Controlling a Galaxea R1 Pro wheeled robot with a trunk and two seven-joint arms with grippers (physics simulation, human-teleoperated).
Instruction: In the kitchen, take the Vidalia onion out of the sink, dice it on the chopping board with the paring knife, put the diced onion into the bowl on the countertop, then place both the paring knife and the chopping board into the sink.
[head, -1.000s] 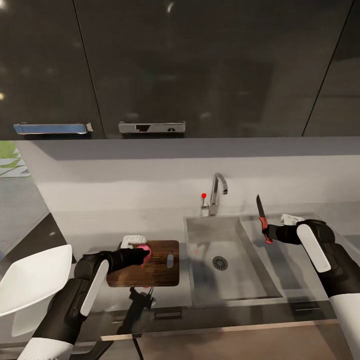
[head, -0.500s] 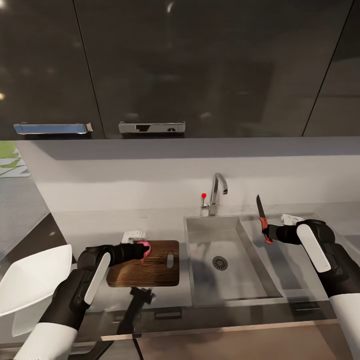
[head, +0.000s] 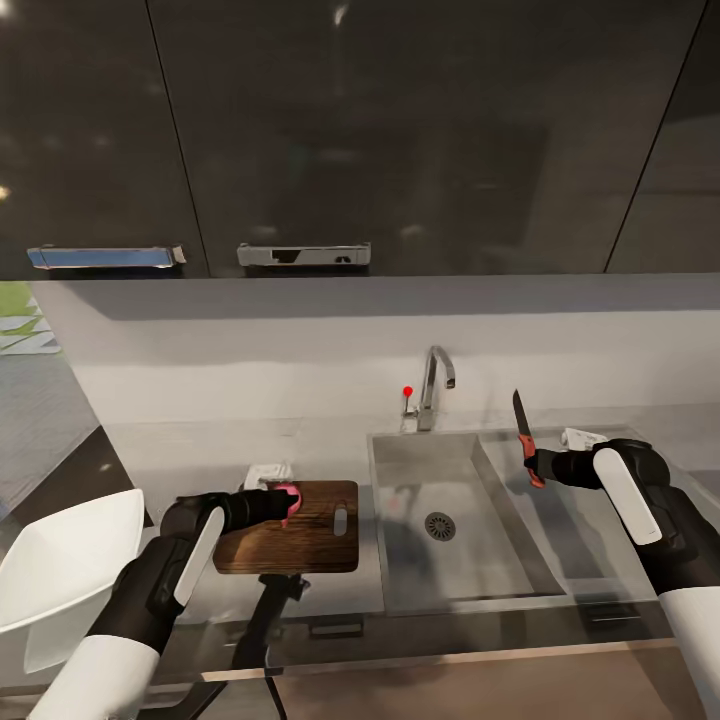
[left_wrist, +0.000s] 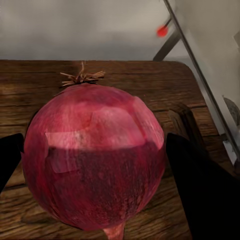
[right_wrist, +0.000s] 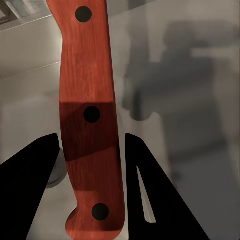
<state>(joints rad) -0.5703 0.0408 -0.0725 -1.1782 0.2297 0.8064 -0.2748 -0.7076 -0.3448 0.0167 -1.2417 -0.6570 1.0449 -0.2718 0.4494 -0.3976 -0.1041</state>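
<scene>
Onion (head: 287, 497) out of the sink (head: 455, 520) already, pinched between the left fingers (left_wrist: 200, 195) at the middle of the board's (head: 310, 540) back part — resting on the wood or just above it, hard to say which. In the left wrist view, red skin bulging between the two dark fingers, root tuft pointing away toward the wall.

Knife (head: 524, 440) well off to the right, above the sink's draining part, handle clamped in the right fingers (right_wrist: 30, 180), blade straight up. Long axis vertical, point toward the cabinets — needs tipping over and carrying left across the basin before any cut. Right arm holds the blade, left arm the nearer to the board; the whole basin lies between knife and onion.

Board lying flat on the grey table (head: 200, 450), handle slot toward the sink, long side along the table's front edge. White bowl (head: 60, 560) near the left arm, at the table's left end. Tap (head: 436, 385) and red knob (head: 407, 392) behind the basin, pale backsplash, glossy black cabinets (head: 360, 130) above.

Likely step: setting the onion down for dicing.
</scene>
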